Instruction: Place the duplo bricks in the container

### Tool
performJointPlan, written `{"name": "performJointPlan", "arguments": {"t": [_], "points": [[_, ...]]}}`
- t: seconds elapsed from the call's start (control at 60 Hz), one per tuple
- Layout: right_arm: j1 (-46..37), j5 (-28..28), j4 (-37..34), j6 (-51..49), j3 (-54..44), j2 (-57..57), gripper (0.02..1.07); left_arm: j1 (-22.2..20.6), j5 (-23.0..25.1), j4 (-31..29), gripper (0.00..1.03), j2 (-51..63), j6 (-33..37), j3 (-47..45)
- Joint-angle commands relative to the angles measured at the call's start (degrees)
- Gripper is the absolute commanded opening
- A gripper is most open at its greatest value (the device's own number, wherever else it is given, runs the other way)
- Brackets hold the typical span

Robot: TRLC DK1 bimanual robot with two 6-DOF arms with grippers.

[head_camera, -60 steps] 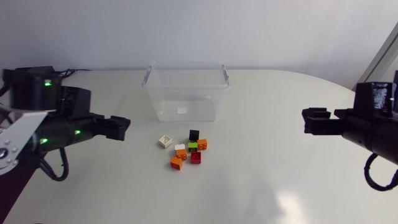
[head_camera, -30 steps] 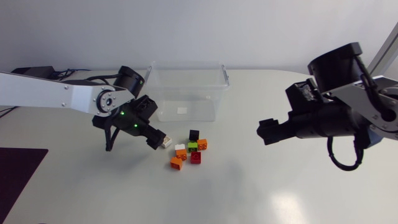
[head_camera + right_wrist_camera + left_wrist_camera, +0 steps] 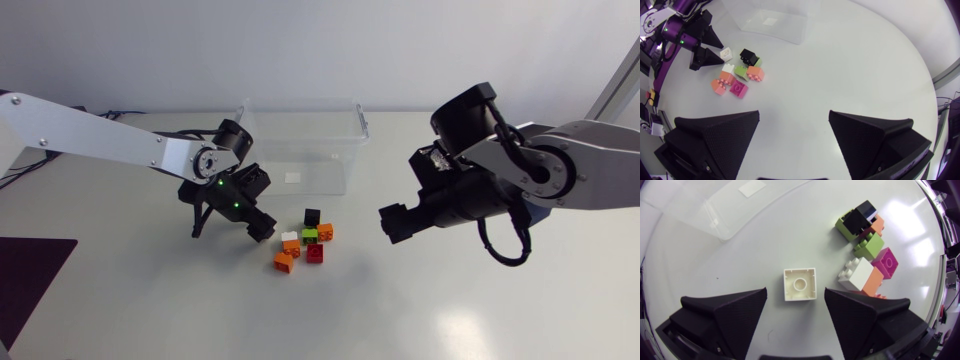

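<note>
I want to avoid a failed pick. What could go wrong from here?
The left gripper is open around the white brick, which lies nearer one finger; closing may turn it. The pile lies close beside that finger and may be pushed. The right gripper hovers near the pile too; the arms might collide.

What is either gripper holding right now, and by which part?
Nothing is held. The left gripper is open; the white brick lies between its fingers, touching neither. The right gripper is open, with nothing between its fingers.
</note>
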Motion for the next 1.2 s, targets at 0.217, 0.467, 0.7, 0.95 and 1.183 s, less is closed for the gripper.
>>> {"name": "performJointPlan", "arguments": {"t": [0.217, 0.467, 0.7, 0.95, 1.183], "points": [[2.6, -0.1, 0.8, 0.6, 2.5, 4.0, 1.02, 0.1, 1.1, 3.8, 0.54, 2.6, 1.6, 0.7], [3.6, -0.1, 2.5, 1.3, 4.7, 8.6, 1.02, 0.0, 1.2, 3.9, 0.38, 4.1, 1.9, 1.1], [7.3, 1.3, 2.4, 5.3, 9.9, 16.3, 1.02, 0.9, 2.1, 2.1, 0.33, -1.3, 3.1, -0.2], [10.1, 2.0, 0.0, 9.2, 16.4, 25.4, 1.02, 1.9, 5.1, 1.5, 0.33, -9.6, 3.2, -1.0], [9.4, 2.3, -5.6, 12.0, 26.0, 33.9, 1.02, 3.4, 7.3, 1.4, 0.33, -15.1, 2.8, -0.4]]}}
